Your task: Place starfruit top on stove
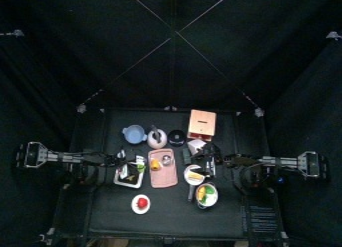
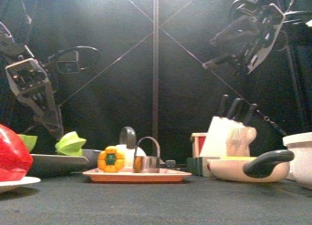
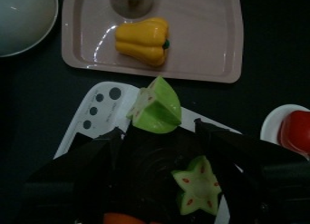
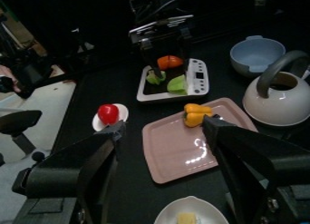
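L tool [image 3: 155, 205]: jaws apart, likely empty | starfruit top [image 3: 159, 110] on stove [image 3: 103, 110] | R tool [image 4: 164, 153]: apart, raised

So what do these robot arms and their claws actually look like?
Both arms are matte black, built of jointed segments with black cables looping alongside. The left gripper and the right gripper each end in two broad, flat black jaws. No markings are legible.

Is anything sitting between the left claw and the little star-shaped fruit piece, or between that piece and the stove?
Nothing visible. The star-shaped yellow-green fruit piece already lies on the white-rimmed black toy stove, under the open left claw. A bigger green chunk sits beside it.
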You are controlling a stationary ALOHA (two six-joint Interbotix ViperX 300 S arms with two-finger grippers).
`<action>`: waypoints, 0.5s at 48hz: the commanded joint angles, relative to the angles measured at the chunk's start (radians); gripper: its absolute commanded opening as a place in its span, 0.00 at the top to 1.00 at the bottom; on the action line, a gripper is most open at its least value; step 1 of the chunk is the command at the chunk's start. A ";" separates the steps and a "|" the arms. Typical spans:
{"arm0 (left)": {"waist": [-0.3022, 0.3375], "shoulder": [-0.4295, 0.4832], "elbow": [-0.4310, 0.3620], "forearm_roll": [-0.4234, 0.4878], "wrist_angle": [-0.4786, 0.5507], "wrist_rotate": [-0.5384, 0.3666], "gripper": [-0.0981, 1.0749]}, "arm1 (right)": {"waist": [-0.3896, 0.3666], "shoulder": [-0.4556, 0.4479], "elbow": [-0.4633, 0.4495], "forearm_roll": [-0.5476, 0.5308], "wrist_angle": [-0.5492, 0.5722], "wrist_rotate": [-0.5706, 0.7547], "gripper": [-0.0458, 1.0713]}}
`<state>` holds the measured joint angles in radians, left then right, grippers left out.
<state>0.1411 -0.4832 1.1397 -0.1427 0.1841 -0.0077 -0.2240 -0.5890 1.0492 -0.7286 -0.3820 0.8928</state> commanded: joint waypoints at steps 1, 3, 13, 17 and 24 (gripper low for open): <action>0.005 -0.005 -0.009 0.000 -0.008 0.002 0.08 | -0.003 -0.003 -0.026 0.003 -0.008 -0.002 0.08; 0.003 -0.005 -0.009 0.000 -0.008 0.002 0.08 | -0.002 -0.003 -0.026 0.003 -0.008 -0.002 0.08; 0.003 -0.005 -0.009 0.000 -0.008 0.002 0.08 | -0.002 -0.003 -0.026 0.003 -0.008 -0.002 0.08; 0.003 -0.005 -0.009 0.000 -0.008 0.002 0.08 | -0.002 -0.003 -0.026 0.003 -0.008 -0.002 0.08; 0.002 -0.006 -0.015 -0.006 -0.006 0.000 0.08 | -0.002 -0.003 -0.026 0.003 -0.008 -0.002 0.08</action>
<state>0.1411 -0.4832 1.1397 -0.1442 0.1841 -0.0077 -0.2240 -0.5875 1.0492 -0.7286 -0.3820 0.8928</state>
